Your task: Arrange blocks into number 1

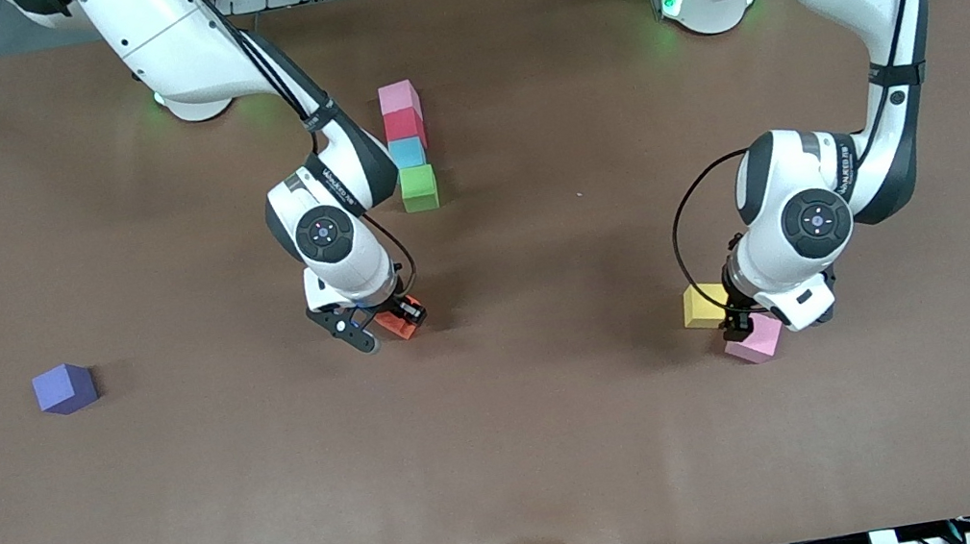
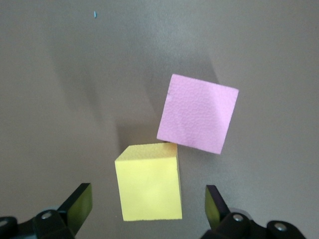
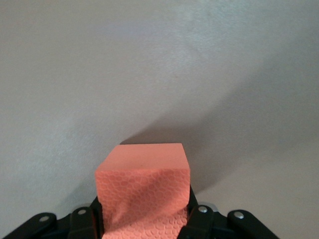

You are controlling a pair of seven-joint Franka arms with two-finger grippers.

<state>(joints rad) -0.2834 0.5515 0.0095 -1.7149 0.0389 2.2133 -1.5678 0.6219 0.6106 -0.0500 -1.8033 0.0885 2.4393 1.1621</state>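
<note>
I'm watching the left gripper [image 1: 741, 331] hanging low over a loose pink block [image 1: 755, 340], its fingers [image 2: 79, 201] spread wide and holding nothing. That block is the nearest thing to the front camera, at the left arm's end of the table [image 1: 192, 513], corner-touching the yellow cube [image 1: 703, 306]. I'm seeing the right gripper [image 1: 386, 323] down at mid-table, its fingers squeezed onto the orange block [image 1: 399, 322], whose foam is denting between them. The purple cube [image 1: 64, 388] is sitting alone toward the right arm's end. Farther up, four blocks are lining up touching in a column: green [image 1: 418, 189], then light blue [image 1: 407, 153], red [image 1: 403, 124], and a second pink [image 1: 398, 97] farthest.
</note>
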